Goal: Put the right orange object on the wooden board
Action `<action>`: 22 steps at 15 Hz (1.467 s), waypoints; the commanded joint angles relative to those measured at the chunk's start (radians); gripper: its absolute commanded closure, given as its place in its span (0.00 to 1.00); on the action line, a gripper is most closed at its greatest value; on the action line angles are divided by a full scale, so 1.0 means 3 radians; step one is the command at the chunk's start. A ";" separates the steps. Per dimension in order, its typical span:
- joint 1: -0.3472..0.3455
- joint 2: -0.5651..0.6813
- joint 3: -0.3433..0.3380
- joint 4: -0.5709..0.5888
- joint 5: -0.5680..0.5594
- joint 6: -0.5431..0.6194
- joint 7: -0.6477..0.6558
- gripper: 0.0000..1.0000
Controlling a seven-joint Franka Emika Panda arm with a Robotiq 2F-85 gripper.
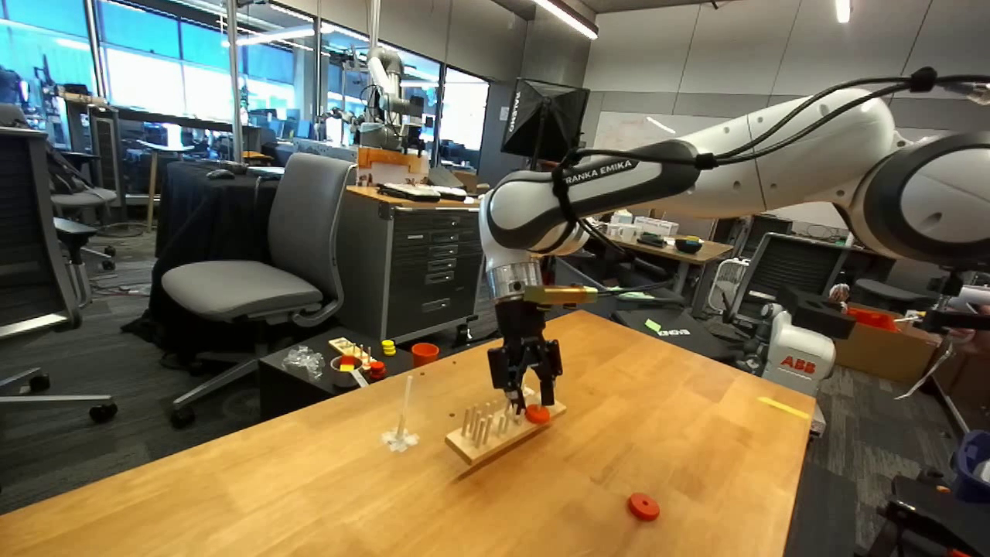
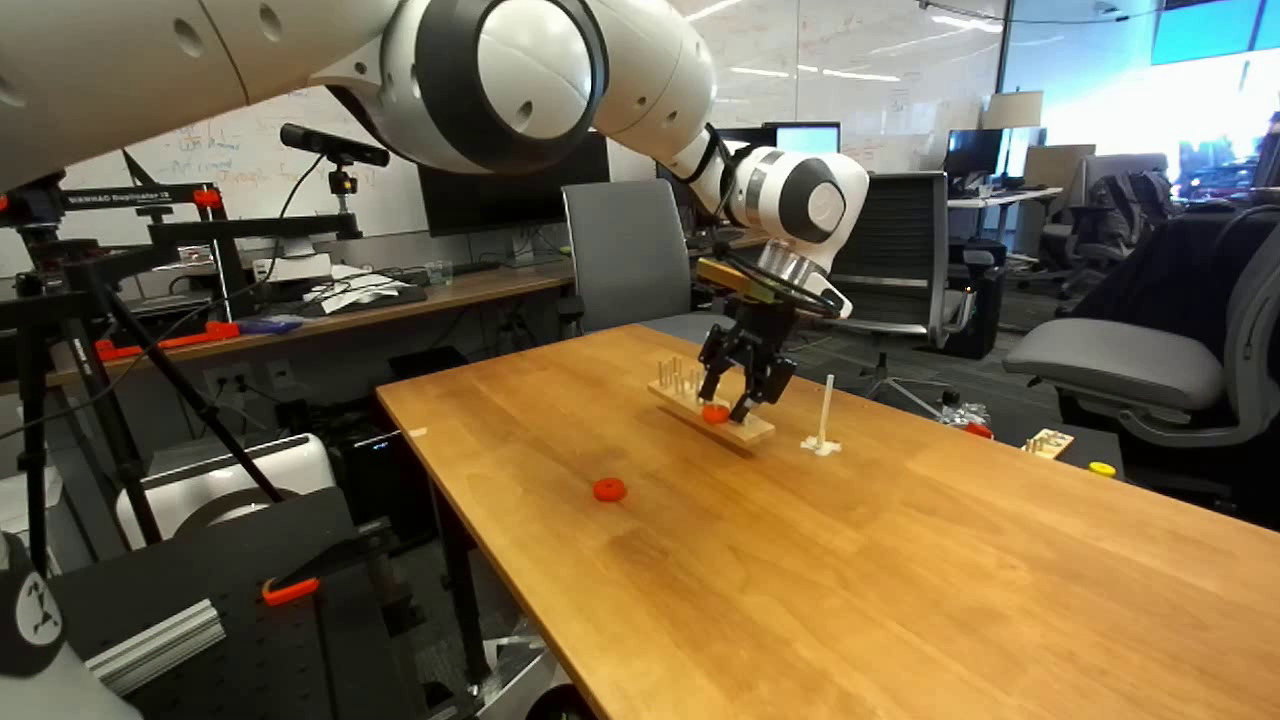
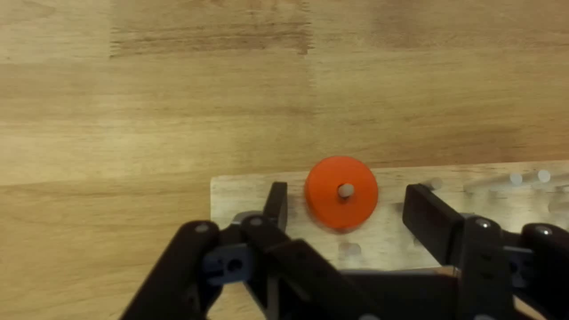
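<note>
A red-orange disc (image 1: 537,415) (image 2: 715,412) (image 3: 329,204) sits on the pale wooden board (image 1: 473,449) (image 2: 752,432) (image 3: 240,195). In the wrist view a peg of the board shows through the disc's hole. My gripper (image 1: 534,404) (image 2: 722,406) (image 3: 344,195) is open low over the board, with one finger on each side of this disc and gaps visible on both sides. A near-identical orange disc (image 1: 643,507) (image 2: 609,490) lies flat on the tabletop, outside the wrist view. I cannot tell from these frames alone which disc is the right one.
Several upright pegs (image 1: 483,429) stand on the rest of the board. A thin upright stick (image 1: 405,410) (image 2: 825,415) is taped to the table (image 1: 309,480) near the board. A low black stand (image 1: 286,387) with small parts is beyond the table's edge.
</note>
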 commanded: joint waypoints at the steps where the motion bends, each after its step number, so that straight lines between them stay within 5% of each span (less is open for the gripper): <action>1: -0.0108 -0.0418 0.0013 -0.0482 0.0005 0.0140 -0.0212 0.07; 8: -0.0247 -0.0787 -0.0007 -0.1007 -0.0016 0.0168 -0.0428 0.07; 9: -0.0251 -0.0724 -0.0015 -0.0953 -0.0014 0.0123 -0.0395 0.51; 11: -0.0230 -0.0570 -0.0051 -0.0808 0.0006 -0.0010 -0.0339 0.60; 15: -0.0218 -0.0294 -0.0073 -0.0596 0.0009 -0.0249 -0.0265 0.94; 16: -0.0223 -0.0266 -0.0076 -0.0592 0.0007 -0.0273 -0.0273 1.00; 22: -0.0262 -0.0404 -0.0063 -0.0825 -0.0023 -0.0206 -0.0378 0.99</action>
